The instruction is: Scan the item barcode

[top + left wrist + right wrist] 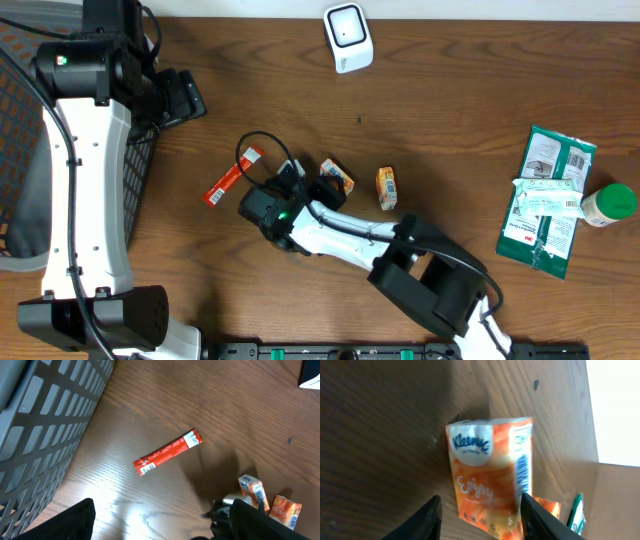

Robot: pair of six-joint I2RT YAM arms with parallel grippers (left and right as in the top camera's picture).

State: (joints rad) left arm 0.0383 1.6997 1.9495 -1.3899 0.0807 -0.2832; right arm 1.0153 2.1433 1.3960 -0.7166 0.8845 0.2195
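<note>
Right tool (480,497): your two dark fingers stand apart, one on either side of the orange Kleenex tissue pack (490,485). You cannot tell whether they touch it.
Orange Kleenex tissue pack: it lies flat near the middle of the brown wooden bench (380,435).
Left tool (164,505): your fingers are spread wide with nothing between them, near the bench's left edge beside the grey plastic mesh basket (45,425).
White box-shaped barcode scanner (348,38): at the far edge, about midway along it, well apart from the pack.
Second small orange pack (387,187): just beside the first, toward the right edge.
Red stick sachet (233,175): near the pack, toward the left edge.
Green foil packets (545,200) and green-capped white bottle (610,205): near the right edge.
</note>
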